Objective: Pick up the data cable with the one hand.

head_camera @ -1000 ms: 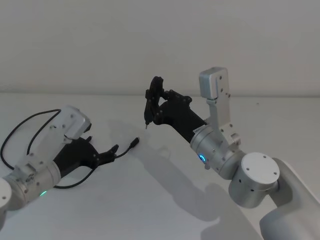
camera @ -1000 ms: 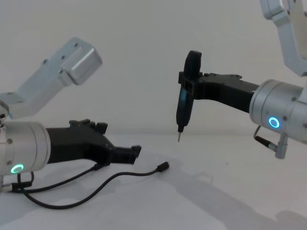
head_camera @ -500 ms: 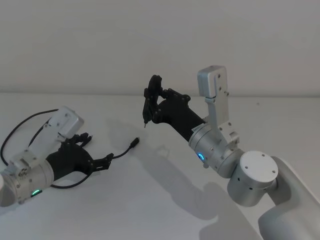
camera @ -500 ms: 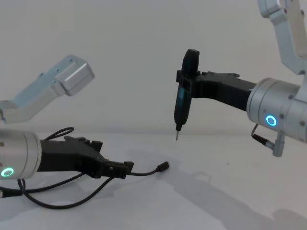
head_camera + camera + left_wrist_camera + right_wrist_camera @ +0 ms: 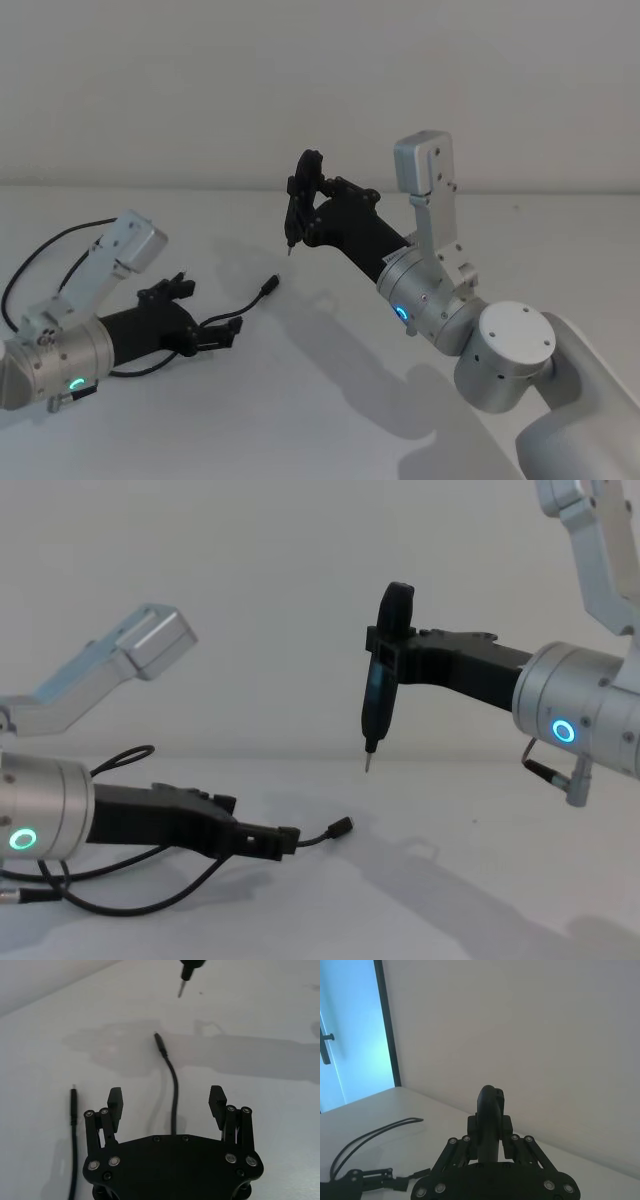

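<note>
Left wrist view: open, empty left gripper (image 5: 166, 1097) is straddling the data cable (image 5: 173, 1077) mid-frame; thin cord may slip out. Right gripper (image 5: 490, 1135) is holding a screwdriver (image 5: 490, 1101).

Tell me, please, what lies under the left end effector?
The data cable runs on the table between the left end effector's open fingers, plug end beyond them. Its stretch beneath the palm is covered. The right end effector holds a pen-shaped tool.

No readable text, labels, brands or numbers on anything.
</note>
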You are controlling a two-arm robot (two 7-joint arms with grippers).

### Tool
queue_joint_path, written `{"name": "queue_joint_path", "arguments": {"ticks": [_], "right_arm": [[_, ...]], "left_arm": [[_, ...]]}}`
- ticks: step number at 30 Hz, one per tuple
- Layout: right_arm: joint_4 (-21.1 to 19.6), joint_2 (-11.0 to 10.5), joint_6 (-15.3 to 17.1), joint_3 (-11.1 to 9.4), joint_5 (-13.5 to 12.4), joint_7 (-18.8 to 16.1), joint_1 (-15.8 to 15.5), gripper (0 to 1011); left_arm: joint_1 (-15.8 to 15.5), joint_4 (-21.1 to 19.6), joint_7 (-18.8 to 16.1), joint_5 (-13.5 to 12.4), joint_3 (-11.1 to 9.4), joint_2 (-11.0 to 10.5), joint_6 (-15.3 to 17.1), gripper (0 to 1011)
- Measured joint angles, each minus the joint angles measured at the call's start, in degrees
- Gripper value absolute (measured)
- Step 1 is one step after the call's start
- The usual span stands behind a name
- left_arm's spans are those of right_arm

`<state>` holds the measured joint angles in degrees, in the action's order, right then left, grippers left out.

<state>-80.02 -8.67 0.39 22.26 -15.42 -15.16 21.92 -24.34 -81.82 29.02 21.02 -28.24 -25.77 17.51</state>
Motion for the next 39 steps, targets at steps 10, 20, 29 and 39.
{"name": "queue_joint_path", "arguments": {"ticks": [10, 20, 29, 39], "right_arm": [[0.06, 0.02, 0.00, 0.00, 0.00, 0.00, 0.06, 274], [0.06, 0.02, 0.00, -0.01, -0.01, 0.01, 0.06, 274], [0.06, 0.02, 0.00, 0.00, -0.01, 0.01, 0.06, 275], [0.06, 0.02, 0.00, 0.00, 0.00, 0.01, 0.06, 275]], "left_arm": [[-0.64, 0.54, 1.52, 0.87, -0.89, -0.03, 0.80, 1001], [-1.09, 0.73, 1.10, 0.51, -1.73, -0.47, 1.11, 1001], [-1.32, 0.85, 0.52, -0.06, -2.26, -0.63, 1.38, 1001], [-1.21, 0.78, 0.16, -0.34, -2.52, -0.67, 1.86, 1001]]}}
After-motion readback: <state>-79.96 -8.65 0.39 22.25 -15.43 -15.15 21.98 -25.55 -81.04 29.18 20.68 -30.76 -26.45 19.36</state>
